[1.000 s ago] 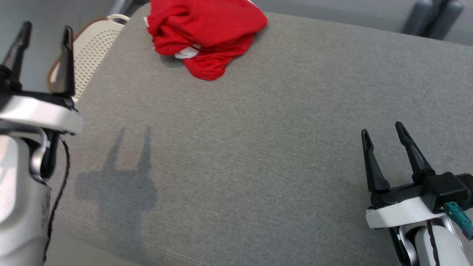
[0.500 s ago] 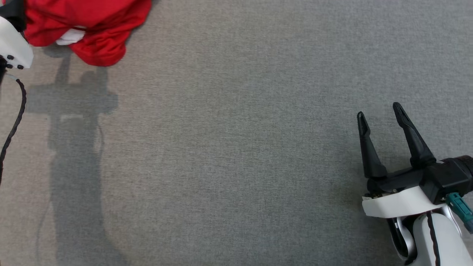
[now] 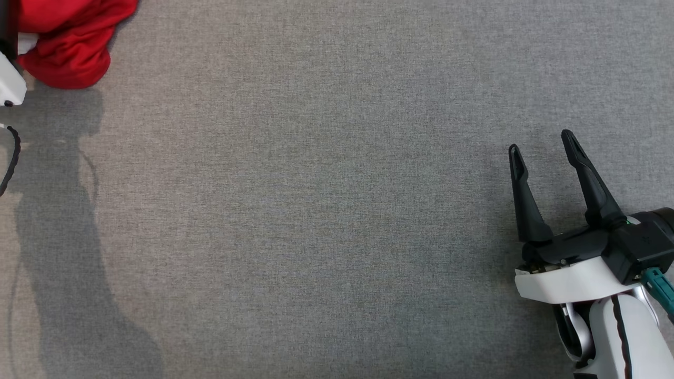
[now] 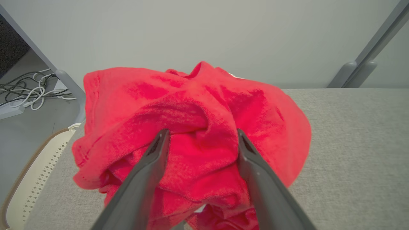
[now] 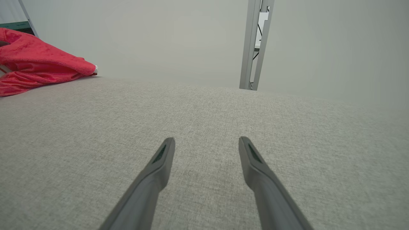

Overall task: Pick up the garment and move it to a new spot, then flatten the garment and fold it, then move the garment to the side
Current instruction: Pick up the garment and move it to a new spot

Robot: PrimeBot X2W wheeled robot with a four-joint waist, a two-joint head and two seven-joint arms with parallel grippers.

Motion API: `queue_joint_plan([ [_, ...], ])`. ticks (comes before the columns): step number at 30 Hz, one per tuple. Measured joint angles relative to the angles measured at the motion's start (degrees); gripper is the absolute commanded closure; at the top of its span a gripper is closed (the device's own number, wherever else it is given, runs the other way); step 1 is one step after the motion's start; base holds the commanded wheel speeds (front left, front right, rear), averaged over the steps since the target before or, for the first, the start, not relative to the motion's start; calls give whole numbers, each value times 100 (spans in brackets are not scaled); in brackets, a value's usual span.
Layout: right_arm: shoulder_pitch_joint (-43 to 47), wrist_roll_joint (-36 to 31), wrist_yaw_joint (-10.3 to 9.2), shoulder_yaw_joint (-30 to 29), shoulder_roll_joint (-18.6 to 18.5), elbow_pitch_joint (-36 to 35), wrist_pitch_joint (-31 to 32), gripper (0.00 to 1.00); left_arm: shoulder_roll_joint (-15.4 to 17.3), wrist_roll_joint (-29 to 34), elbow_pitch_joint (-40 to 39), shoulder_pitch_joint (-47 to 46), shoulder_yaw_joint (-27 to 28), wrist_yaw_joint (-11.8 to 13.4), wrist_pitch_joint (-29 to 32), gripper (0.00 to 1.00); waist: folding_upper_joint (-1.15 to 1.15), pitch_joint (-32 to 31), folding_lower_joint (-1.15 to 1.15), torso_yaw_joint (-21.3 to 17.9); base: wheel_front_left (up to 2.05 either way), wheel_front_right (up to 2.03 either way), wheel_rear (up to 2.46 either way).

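Folds and creases run all over the red garment (image 4: 191, 105), which sits in a loose heap on the grey upholstered surface (image 3: 326, 210). In the head view it lies at the upper left corner (image 3: 71, 47), and a bit of white shows at its edge beside the left arm's white casing (image 3: 8, 84). The left gripper (image 4: 203, 132) points straight into the heap. Its two dark fingers (image 4: 143, 179) are spread wide, and a bulge of red cloth lies between their tips. Nothing is pinched, and I cannot tell whether the tips press the cloth or stop just short of it. The arm's shadow (image 3: 63, 221) falls down the left side of the grey surface. A cream perforated seat (image 4: 25, 185) stands beside the surface's left edge in the left wrist view, with loose cables (image 4: 28, 92) on the floor behind it. The right gripper (image 3: 542, 143) sits at the lower right of the head view, well apart from the garment, fingers parted and holding nothing. From its own wrist camera (image 5: 207, 140) the fingers point over bare grey cloth, with the garment (image 5: 41, 68) far off at the upper left edge and a grey metal post (image 5: 255, 44) rising against the pale wall behind.
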Motion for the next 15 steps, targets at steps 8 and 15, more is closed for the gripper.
queue_joint_plan([
  [8,-54,1,0,3,0,-13,0,0,-5,42,301,-75,-76,5,-232,100,0,10,0,-43,0,0,0],
  [15,-56,102,0,7,0,19,0,0,35,116,309,-262,-198,5,-568,100,0,-175,0,-13,0,0,0],
])
